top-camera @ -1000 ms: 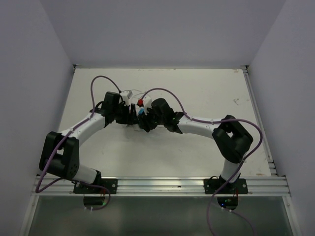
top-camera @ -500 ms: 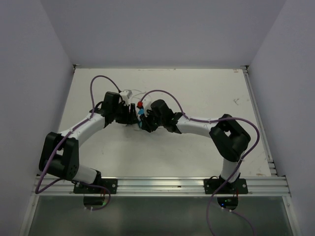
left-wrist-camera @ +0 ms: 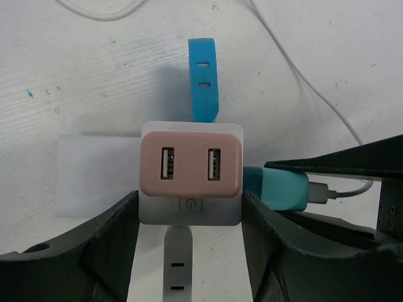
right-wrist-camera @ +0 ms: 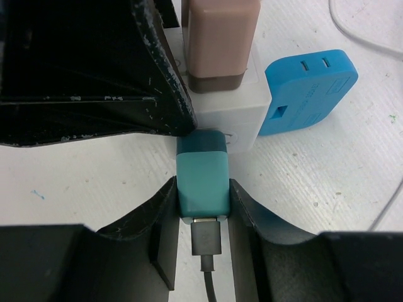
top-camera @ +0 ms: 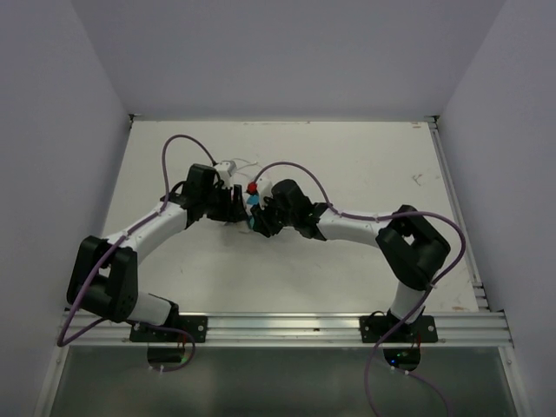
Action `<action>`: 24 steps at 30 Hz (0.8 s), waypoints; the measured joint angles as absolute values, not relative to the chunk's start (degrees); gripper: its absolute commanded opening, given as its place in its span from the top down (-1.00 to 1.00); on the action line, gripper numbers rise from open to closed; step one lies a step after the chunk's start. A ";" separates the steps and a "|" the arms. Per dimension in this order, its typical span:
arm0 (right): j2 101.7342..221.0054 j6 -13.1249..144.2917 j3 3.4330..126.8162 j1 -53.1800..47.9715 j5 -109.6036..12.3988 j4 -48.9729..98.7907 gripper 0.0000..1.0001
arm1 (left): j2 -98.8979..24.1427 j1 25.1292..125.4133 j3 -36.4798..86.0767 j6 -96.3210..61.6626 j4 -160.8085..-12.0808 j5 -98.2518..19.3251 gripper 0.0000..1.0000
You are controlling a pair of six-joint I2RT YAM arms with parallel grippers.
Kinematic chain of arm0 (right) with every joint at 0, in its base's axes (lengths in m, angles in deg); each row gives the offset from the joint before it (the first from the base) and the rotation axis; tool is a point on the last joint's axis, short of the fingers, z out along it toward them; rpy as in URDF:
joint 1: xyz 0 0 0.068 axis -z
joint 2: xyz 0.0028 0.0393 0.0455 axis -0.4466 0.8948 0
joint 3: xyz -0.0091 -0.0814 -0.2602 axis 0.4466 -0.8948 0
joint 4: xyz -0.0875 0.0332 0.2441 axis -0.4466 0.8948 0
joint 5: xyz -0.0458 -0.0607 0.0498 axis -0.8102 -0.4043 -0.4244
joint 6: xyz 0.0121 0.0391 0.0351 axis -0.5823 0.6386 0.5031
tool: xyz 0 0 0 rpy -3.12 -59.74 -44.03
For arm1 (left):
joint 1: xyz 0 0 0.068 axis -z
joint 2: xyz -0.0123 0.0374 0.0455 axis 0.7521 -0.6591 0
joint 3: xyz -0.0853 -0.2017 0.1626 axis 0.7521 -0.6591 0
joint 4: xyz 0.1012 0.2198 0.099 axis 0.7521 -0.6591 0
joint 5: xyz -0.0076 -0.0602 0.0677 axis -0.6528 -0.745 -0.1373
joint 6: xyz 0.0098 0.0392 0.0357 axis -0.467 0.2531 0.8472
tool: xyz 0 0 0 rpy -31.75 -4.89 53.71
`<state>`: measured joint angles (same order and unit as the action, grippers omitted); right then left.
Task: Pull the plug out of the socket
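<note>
The socket [left-wrist-camera: 189,212], a white cube with a pink two-port USB face [left-wrist-camera: 191,165], sits between the fingers of my left gripper [left-wrist-camera: 190,217], which is shut on its two sides. A teal plug [right-wrist-camera: 203,182] with a grey cable [right-wrist-camera: 208,251] sticks out of the socket's side [right-wrist-camera: 230,116], its darker end against the white face. My right gripper [right-wrist-camera: 203,201] is shut on the plug, pads touching both flanks. In the top view the left gripper [top-camera: 231,205] and right gripper [top-camera: 259,217] meet at mid-table and hide most of the socket.
A blue adapter [left-wrist-camera: 203,78] juts from the socket's far face, and a white strip with two slots [left-wrist-camera: 176,264] from its near face. A flat white piece [left-wrist-camera: 94,182] lies beside the socket. Thin white cable [left-wrist-camera: 302,75] trails across the table. A red part [top-camera: 252,187] shows near the grippers.
My right gripper has closed onto the teal plug. The right arm has shifted slightly, and the left gripper keeps its hold on the socket.
</note>
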<state>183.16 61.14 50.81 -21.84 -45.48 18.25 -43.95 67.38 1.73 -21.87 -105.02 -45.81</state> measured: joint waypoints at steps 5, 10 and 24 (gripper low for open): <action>181.59 61.42 49.11 -21.29 -44.54 17.42 1.00 | -43.53 67.78 1.73 -23.16 -105.04 -45.75 1.00; 180.06 61.82 48.17 -21.14 -44.52 17.46 1.00 | -42.83 68.41 1.73 -24.25 -105.21 -44.46 1.00; 174.87 63.11 45.35 -20.09 -44.78 23.12 1.00 | -43.07 68.45 1.80 -23.11 -105.87 -27.96 1.00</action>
<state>174.87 63.11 45.35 -20.09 -44.78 23.12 -43.07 68.45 1.80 -23.11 -105.87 -27.96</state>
